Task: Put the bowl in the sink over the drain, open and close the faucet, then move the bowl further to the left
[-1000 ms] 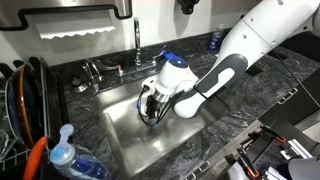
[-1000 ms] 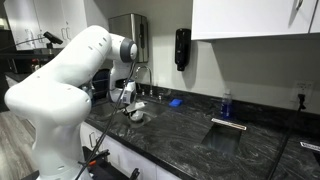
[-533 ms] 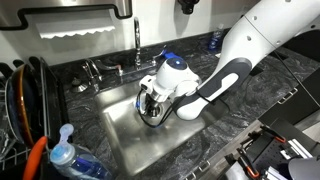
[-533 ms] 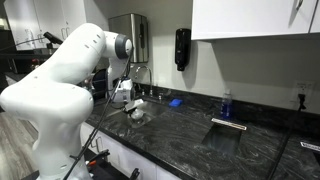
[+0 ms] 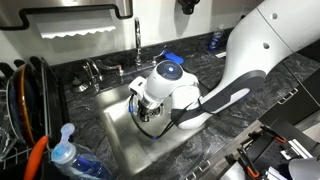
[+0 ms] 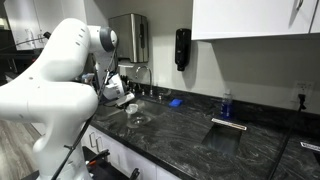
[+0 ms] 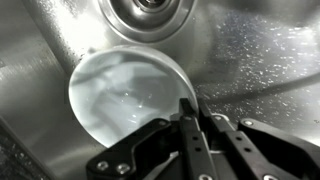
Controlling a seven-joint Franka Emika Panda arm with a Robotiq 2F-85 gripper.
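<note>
Fingers (image 7: 185,122) narrow, pinched on the right rim of the white bowl (image 7: 125,95). Bowl is inside the sink (image 7: 260,60), opening up, far edge just beside the drain (image 7: 150,10). The bowl is held up off the sink floor. In an exterior view the faucet (image 5: 137,45) stands behind the basin; the arm (image 5: 250,60) reaches down into it.

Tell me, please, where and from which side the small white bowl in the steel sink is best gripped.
Pinch the thin rim of the small round white bowl, one jaw inside, one outside, coming from above on the side away from the round metal drain. It is shallow and open-topped; the gripper is shut on that rim.
</note>
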